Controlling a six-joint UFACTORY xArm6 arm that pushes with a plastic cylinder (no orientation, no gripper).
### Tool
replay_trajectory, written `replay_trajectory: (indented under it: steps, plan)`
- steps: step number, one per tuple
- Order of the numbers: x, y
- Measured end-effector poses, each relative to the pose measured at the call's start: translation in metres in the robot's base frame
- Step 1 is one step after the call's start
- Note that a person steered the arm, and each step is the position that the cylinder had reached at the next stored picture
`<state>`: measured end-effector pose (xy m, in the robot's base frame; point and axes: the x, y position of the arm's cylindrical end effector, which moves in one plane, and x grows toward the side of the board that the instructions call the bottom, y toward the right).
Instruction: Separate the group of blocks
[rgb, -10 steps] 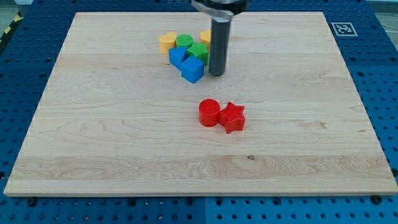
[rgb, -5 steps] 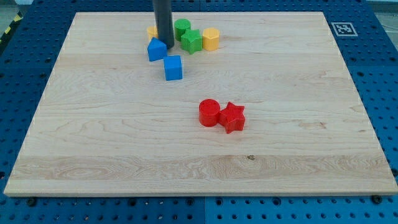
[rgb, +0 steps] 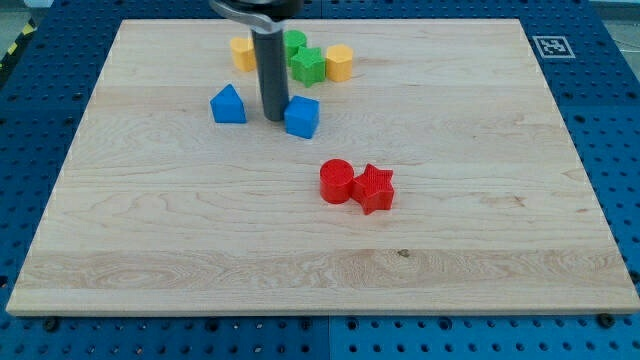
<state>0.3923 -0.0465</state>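
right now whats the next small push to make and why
Probably lift over and slide my tip between the green star and the yellow block at the view's top: they, a green cylinder and another yellow block remain bunched; the two blue blocks are apart.

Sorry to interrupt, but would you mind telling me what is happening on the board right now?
I am breaking up a cluster of blocks with my tip. It sits between two blue blocks: the house-shaped one to the view's left and the blue cube close on its right. The yellow block, two green blocks and the yellow hexagon remain bunched near the view's top. The red cylinder and red star sit together, mid-board.
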Motion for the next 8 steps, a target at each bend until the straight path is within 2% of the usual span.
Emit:
replay_trajectory:
  steps: [2,4,5,7,8]
  plan:
    - [0.029,0.043]
    - [-0.008,0.044]
    - [-0.01,0.071]
    - [0.044,0.087]
    - [0.014,0.081]
